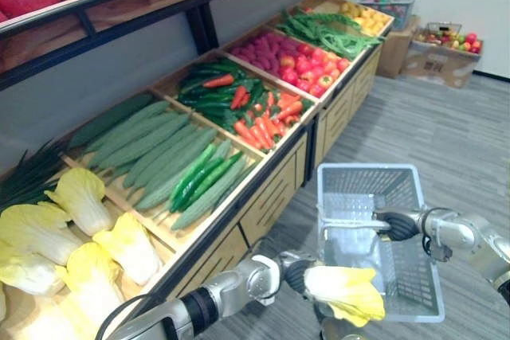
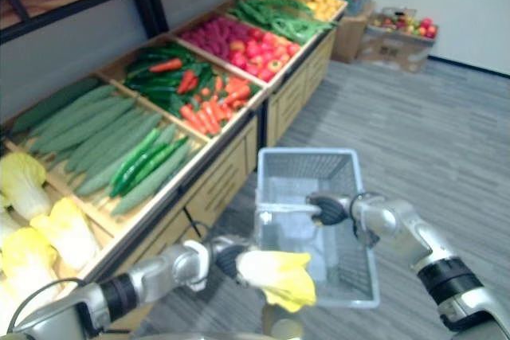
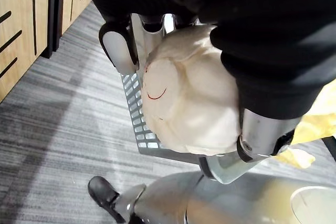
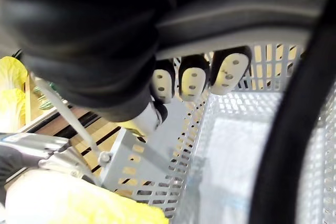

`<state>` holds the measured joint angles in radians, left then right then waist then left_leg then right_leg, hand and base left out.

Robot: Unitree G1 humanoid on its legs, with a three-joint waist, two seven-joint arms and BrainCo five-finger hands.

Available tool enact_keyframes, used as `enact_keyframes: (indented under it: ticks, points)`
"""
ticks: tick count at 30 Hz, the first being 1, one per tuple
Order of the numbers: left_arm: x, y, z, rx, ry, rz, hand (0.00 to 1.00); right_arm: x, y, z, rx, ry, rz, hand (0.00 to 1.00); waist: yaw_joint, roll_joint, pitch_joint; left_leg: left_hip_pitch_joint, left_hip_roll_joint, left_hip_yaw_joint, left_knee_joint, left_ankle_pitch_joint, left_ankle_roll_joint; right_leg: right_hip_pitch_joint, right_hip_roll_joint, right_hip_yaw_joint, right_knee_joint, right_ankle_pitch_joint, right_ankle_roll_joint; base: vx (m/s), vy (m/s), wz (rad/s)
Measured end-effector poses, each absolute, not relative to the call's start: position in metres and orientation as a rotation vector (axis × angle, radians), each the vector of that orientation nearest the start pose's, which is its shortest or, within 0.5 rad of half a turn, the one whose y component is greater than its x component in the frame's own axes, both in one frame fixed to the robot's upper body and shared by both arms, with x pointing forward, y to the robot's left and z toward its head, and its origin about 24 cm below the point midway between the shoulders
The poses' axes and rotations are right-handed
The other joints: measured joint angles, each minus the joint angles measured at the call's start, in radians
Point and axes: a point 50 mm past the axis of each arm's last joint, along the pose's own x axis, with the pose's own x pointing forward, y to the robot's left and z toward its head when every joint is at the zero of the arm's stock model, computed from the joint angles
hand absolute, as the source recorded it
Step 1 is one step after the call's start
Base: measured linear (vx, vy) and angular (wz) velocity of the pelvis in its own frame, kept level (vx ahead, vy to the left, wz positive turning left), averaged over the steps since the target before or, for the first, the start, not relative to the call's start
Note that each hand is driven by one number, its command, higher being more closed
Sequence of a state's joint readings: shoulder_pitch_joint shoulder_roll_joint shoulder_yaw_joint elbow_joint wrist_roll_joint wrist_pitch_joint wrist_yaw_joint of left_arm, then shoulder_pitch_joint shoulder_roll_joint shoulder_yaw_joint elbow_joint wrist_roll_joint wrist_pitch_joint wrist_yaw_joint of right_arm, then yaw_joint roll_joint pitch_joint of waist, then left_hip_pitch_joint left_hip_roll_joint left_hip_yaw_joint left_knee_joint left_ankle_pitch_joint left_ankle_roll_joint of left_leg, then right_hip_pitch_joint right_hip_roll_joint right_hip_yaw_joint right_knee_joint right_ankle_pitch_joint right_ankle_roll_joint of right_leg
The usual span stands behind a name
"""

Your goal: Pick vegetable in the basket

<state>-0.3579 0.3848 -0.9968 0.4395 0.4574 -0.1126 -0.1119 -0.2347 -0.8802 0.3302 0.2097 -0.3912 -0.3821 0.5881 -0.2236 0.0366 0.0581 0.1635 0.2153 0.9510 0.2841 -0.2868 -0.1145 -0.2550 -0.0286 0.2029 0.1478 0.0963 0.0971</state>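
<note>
My left hand [image 1: 301, 275] is shut on a yellow-white cabbage [image 1: 344, 293], holding it at the near left corner of the grey basket [image 1: 410, 280], over its rim. In the left wrist view the cabbage's pale base [image 3: 190, 98] sits between my fingers [image 3: 119, 51] and thumb. My right hand [image 1: 401, 225] is shut on the basket's handle [image 1: 351, 225] and carries the basket above the floor. The right wrist view shows my fingers [image 4: 192, 79] curled round the handle above the mesh wall [image 4: 157, 174].
A wooden produce stand [image 1: 263, 197] runs along the left with cabbages [image 1: 80, 197], cucumbers [image 1: 159, 157], peppers and carrots [image 1: 255, 117], red fruit [image 1: 307, 57] and green beans [image 1: 331, 31]. Cardboard boxes and another basket [image 1: 442, 45] stand at the far right. Grey floor [image 1: 446, 133] lies open.
</note>
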Motion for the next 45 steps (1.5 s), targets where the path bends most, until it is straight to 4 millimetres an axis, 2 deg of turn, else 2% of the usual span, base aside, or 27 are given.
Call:
enact_keyframes:
  ticks: [9, 20, 27, 34, 39, 40, 45]
  points:
    - [0.236, 0.056, -0.044, 1.094, 0.039, -0.959, 1.00, 0.273, -0.214, 0.077, -1.314, 0.115, 0.974, 1.00, -0.022, -0.001, 0.001, 0.014, 0.002, 0.030, 0.003, -0.004, -0.006, -0.007, 0.016, 0.028, 0.010, 0.000, -0.001, 0.01, -0.002, -0.10]
    - [0.244, 0.056, -0.039, 1.070, 0.053, -0.883, 1.00, 0.275, -0.210, 0.072, -1.263, 0.180, 0.960, 1.00, -0.021, -0.005, 0.003, 0.014, 0.003, 0.046, 0.001, -0.005, -0.008, -0.019, 0.023, 0.043, 0.015, 0.001, 0.002, 0.02, 0.005, -0.05]
    - [0.246, 0.026, -0.007, 0.920, -0.082, -0.883, 1.00, 0.274, -0.202, 0.063, -1.173, 0.181, 0.935, 1.00, -0.019, -0.022, 0.014, 0.009, 0.007, 0.024, 0.009, -0.005, -0.008, -0.012, 0.015, 0.025, 0.018, 0.001, 0.002, 0.01, -0.006, 0.08]
    - [0.249, 0.021, -0.003, 0.908, -0.061, -0.885, 1.00, 0.275, -0.201, 0.058, -1.145, 0.223, 0.914, 1.00, -0.016, -0.026, 0.017, -0.004, 0.022, 0.015, 0.033, -0.015, -0.007, -0.014, 0.016, 0.019, 0.017, 0.001, 0.002, 0.00, -0.004, 0.03]
    - [0.250, 0.020, -0.004, 0.923, -0.051, -0.889, 1.00, 0.274, -0.201, 0.054, -1.143, 0.234, 0.907, 1.00, -0.017, -0.039, 0.025, -0.004, 0.025, 0.016, 0.037, -0.016, -0.008, -0.014, 0.018, 0.020, 0.018, 0.001, 0.002, 0.00, 0.000, 0.00]
    - [0.249, 0.020, -0.004, 0.928, -0.050, -0.894, 0.00, 0.273, -0.201, 0.053, -1.141, 0.237, 0.907, 1.00, -0.016, -0.043, 0.027, -0.005, 0.029, 0.017, 0.042, -0.019, -0.009, -0.014, 0.020, 0.020, 0.018, 0.001, 0.002, 0.00, 0.000, 0.00]
    - [0.253, 0.015, 0.002, 0.960, -0.073, -0.904, 0.00, 0.271, -0.200, 0.048, -1.137, 0.246, 0.906, 1.00, -0.012, -0.050, 0.031, -0.015, 0.047, 0.019, 0.067, -0.029, -0.010, -0.019, 0.028, 0.021, 0.018, 0.001, 0.002, 0.03, -0.008, -0.02]
